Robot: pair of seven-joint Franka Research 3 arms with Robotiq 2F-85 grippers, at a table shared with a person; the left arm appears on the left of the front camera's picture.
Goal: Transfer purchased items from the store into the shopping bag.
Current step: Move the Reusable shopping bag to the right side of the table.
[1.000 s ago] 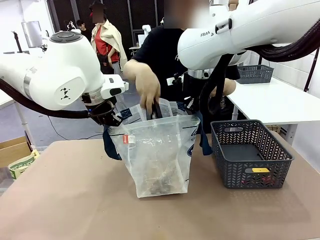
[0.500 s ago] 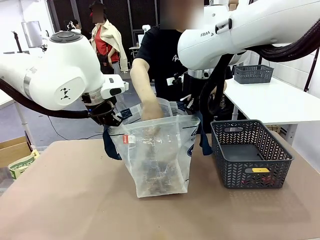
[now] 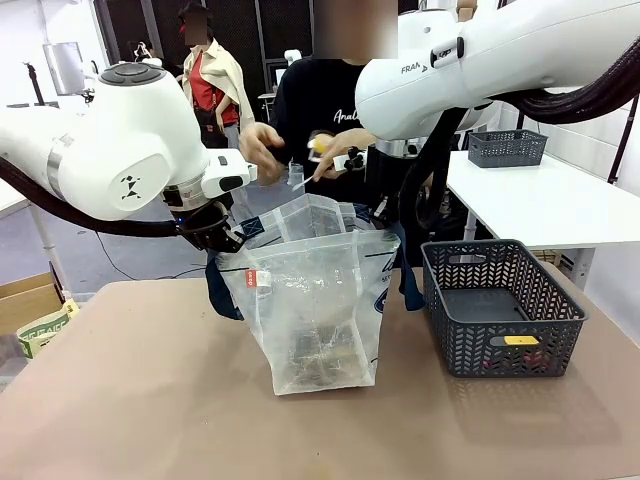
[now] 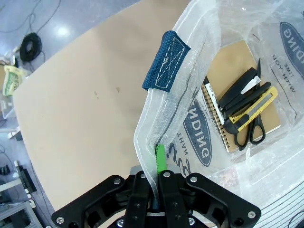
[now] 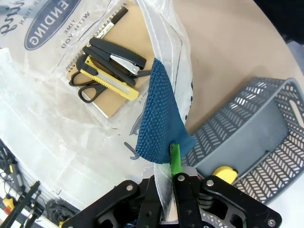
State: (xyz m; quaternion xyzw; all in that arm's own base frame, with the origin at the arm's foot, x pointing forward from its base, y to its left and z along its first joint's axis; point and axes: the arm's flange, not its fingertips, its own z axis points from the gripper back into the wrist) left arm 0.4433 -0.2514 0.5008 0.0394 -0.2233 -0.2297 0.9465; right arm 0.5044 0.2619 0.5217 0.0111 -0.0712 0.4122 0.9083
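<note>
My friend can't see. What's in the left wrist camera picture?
The left gripper is pinched shut on the rim of a clear plastic shopping bag with a navy strap. Inside lie a brown spiral notebook, a black stapler, a yellow utility knife and black scissors. A tan table is beside the bag.

the shopping bag (image 3: 315, 300), clear plastic with navy strap handles, a red tag and dark lettering, stands upright, mouth open, just left of the grey mesh basket (image 3: 500, 300). at its bottom lies a brown spiral notebook (image 4: 235, 59), with a black stapler (image 4: 236, 95), yellow utility knife (image 4: 259, 107) and black scissors (image 4: 251, 134) resting on it. a small yellow pack (image 3: 520, 340) lies inside the basket.
</note>
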